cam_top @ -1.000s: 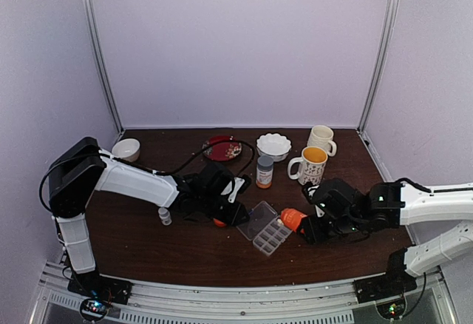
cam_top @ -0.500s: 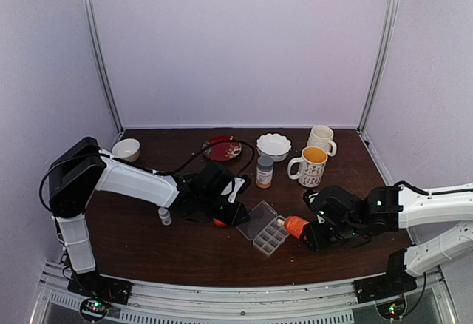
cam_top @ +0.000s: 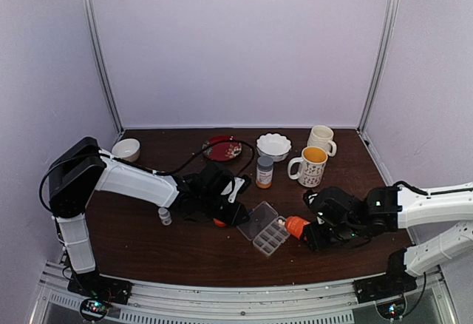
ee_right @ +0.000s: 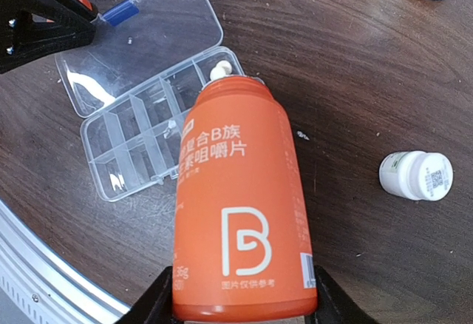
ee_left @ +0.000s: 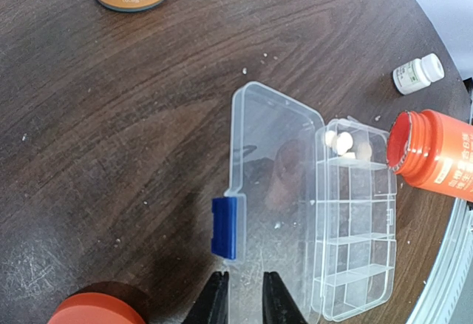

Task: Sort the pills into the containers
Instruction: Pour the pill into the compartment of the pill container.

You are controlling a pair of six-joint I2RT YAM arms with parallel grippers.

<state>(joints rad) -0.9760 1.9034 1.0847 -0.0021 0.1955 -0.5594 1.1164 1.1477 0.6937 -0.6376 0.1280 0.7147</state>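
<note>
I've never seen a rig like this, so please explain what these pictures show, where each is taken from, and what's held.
These are two robot arms bolted to a dark brown wooden table. One picture looks down from above; the other two come from cameras on each wrist. The right gripper holds a tipped, uncapped orange plastic bottle, mouth at a clear plastic organiser box whose end compartment holds a few tiny pale pills. The left gripper, nearly closed, sits at the box's open lid; whether it grips is unclear. Mugs, bowls and small bottles stand around.

L gripper (ee_left: 244, 299) near-closed; R gripper (ee_right: 241, 300) round bottle (ee_right: 235, 183)
</note>
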